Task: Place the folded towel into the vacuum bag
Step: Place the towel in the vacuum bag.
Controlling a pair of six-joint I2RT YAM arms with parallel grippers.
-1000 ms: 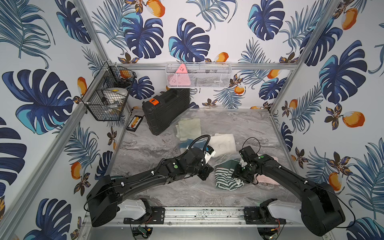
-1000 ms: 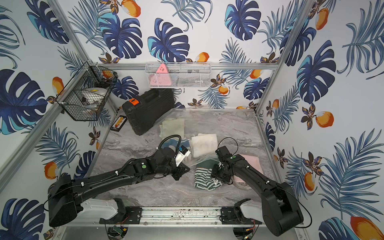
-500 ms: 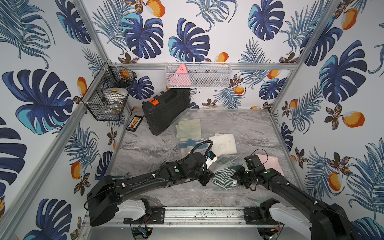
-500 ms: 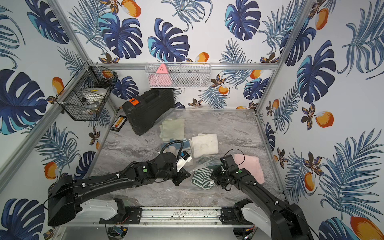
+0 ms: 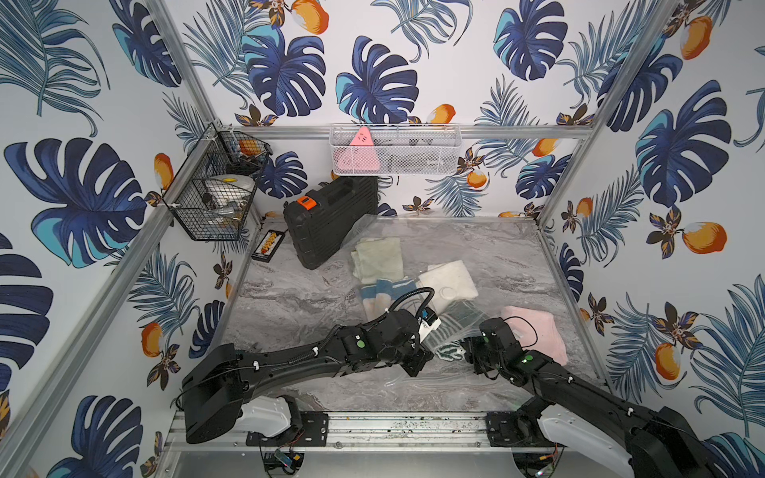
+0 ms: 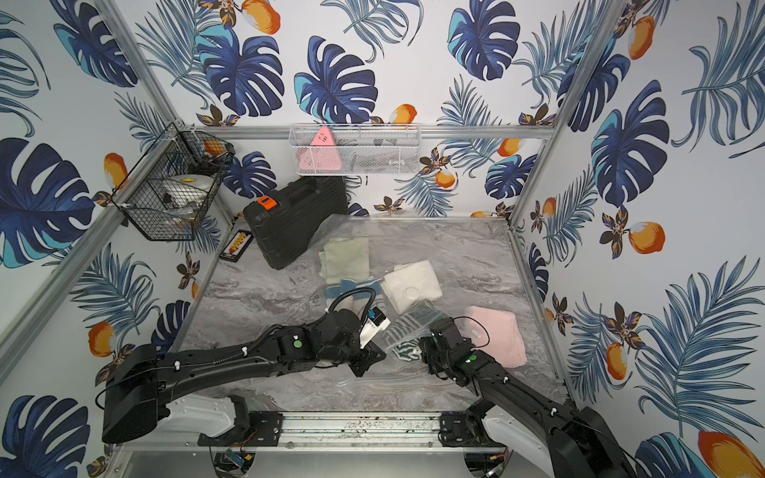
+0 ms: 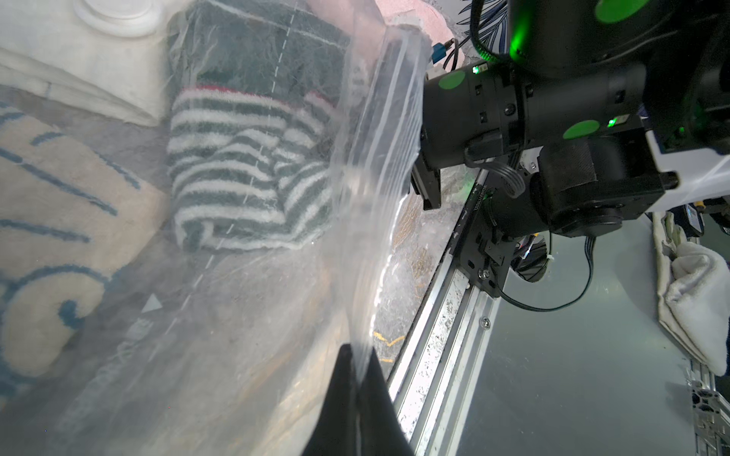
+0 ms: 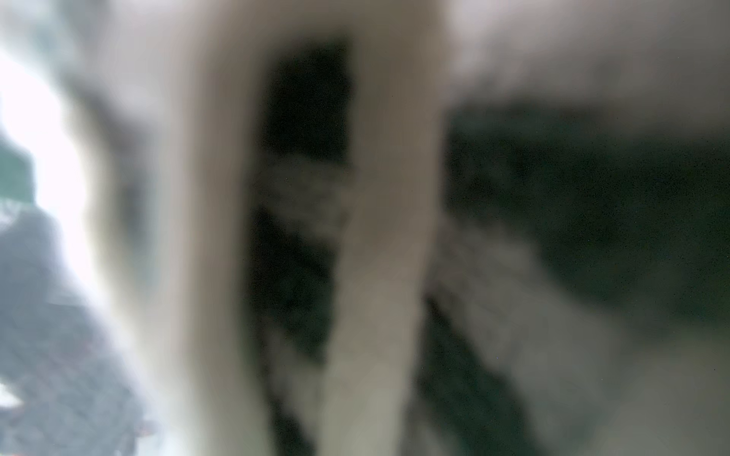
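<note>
At the mouth of the vacuum bag, between both pairs of jaws, lies the folded towel.
Left jaws are pinched shut on the bag's lifted clear edge; just beyond them the green-and-white striped towel shows through the film. Right jaws sit against the towel's end; their grip cannot be told.

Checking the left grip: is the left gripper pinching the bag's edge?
Yes, the left gripper is shut on a clear edge of the vacuum bag.
</note>
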